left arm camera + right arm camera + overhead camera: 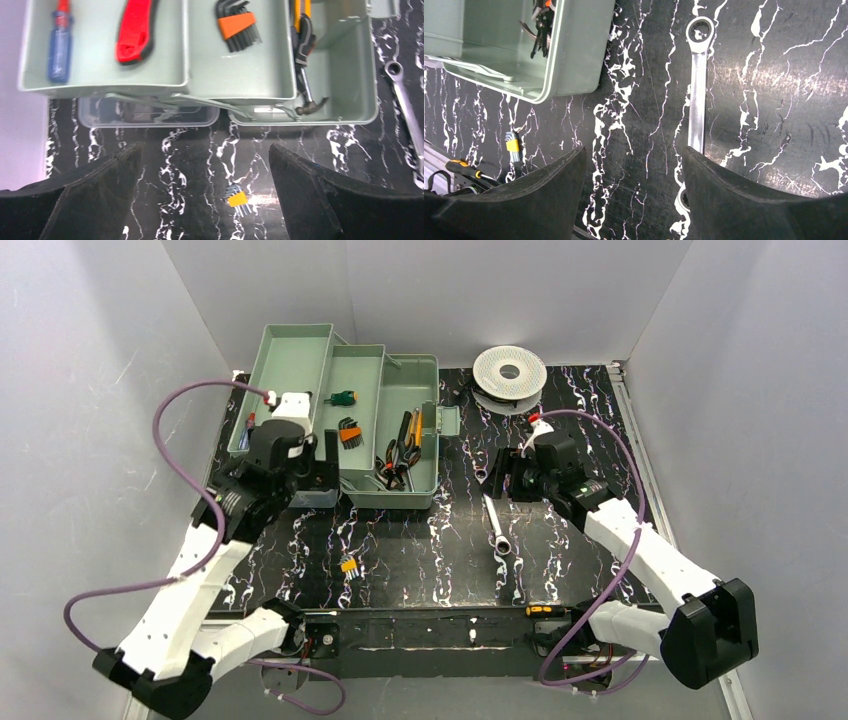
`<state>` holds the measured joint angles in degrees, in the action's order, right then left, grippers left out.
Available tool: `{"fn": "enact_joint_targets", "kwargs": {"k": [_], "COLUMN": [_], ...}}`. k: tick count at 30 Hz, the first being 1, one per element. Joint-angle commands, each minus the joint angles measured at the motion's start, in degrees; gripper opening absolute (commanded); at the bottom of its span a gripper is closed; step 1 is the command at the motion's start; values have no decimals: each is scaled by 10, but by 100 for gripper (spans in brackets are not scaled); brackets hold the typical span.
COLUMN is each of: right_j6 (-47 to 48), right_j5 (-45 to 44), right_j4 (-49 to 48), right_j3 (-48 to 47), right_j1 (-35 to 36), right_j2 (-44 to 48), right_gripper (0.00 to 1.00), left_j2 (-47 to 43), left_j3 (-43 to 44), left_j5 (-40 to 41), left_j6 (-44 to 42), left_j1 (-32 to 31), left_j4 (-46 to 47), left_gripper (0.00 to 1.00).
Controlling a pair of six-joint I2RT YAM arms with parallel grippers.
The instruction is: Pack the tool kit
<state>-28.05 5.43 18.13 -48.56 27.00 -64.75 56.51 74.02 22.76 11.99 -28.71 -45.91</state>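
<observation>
Toolbox (385,498) open at far-left of table (420,560), 2 trays fanned out to left. Left end effector (205,147) spread wide, nothing between fingers, hovering at box near edge. Right end effector (634,150) spread too, empty, 1 finger over end of wrench (697,95) lying on table right of box. Yellow hex-key set (349,565) loose on table near box front.

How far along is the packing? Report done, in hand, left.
Done: the open toolbox already holds a blue screwdriver, a red-handled tool, an orange hex key set and pliers. In hand: nothing; the left gripper and right gripper are open and empty, the right by the wrench. Left: the wrench, the small yellow hex key set and a yellow-handled screwdriver lie outside the box, which is not yet closed.
</observation>
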Motion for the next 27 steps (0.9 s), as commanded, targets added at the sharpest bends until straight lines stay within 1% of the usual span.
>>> {"fn": "enact_joint_targets", "kwargs": {"k": [1, 5, 7, 10, 13, 19, 24, 25, 27], "right_j6": [14, 26, 28, 26, 27, 8, 0, 2, 16], "right_j5": [-12, -15, -7, 2, -19, -49, -40, -58, -137], "right_j4": [-3, -2, -7, -5, 14, 41, 18, 19, 53], "right_j3": [6, -5, -12, -35, -70, -130, -115, -111, -120], "right_j1": [-2, -3, -2, 1, 14, 37, 51, 61, 113], "right_j2": [-5, -17, -27, -49, -82, -127, -117, -111, -107], "right_gripper": [76, 76, 76, 76, 75, 75, 74, 73, 74], "left_j2": [-61, -139, -158, -145, -110, -89, -92, -94, -99], "left_j3": [-26, -66, -79, -70, -68, -77, -72, -72, -77], "left_j5": [73, -5, -21, -9, 10, 9, 5, 3, -1], "left_j6": [3, -16, -20, -19, -20, -26, -42, -43, -45], "left_j1": [2, 2, 2, 2, 2, 3, 3, 3, 3], "left_j4": [-5, 73, 99, 88, 68, 83, 81, 79, 77], "left_gripper": [98, 98, 98, 98, 98, 98, 98, 98, 98]}}
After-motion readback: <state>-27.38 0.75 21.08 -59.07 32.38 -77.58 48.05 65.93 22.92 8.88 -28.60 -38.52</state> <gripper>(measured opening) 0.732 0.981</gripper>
